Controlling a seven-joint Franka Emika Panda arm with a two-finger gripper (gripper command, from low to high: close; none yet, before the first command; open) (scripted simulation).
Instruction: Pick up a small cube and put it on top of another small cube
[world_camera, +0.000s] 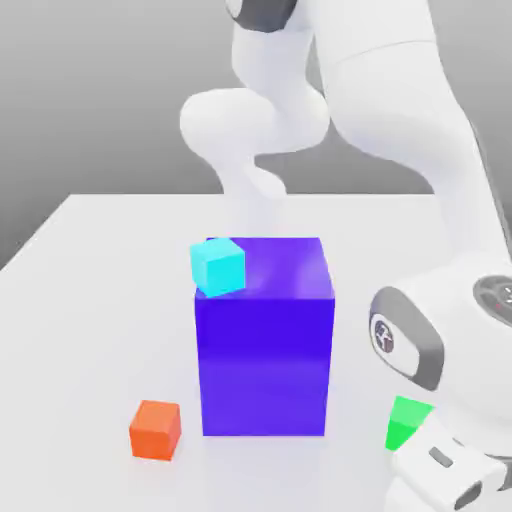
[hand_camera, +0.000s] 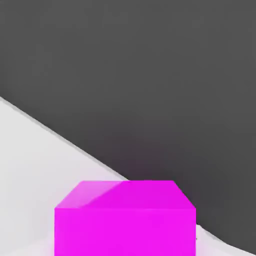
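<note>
A small magenta cube (hand_camera: 125, 220) rests on the white table, close up and centred in the hand view, and my gripper is shut on it. My hand (world_camera: 445, 475) is low over the table at the exterior view's lower right corner. A small green cube (world_camera: 406, 421) lies just beside the hand, partly hidden by the arm. A small orange cube (world_camera: 155, 429) stands on the table at the exterior view's lower left. A small cyan cube (world_camera: 218, 265) sits on the top left corner of the large blue block.
The large blue block (world_camera: 265, 350) stands mid-table, much taller than the small cubes, between the orange cube and my hand. The arm's white links (world_camera: 400, 130) rise behind and to the right of it. The white table (world_camera: 90, 300) ends against a grey background.
</note>
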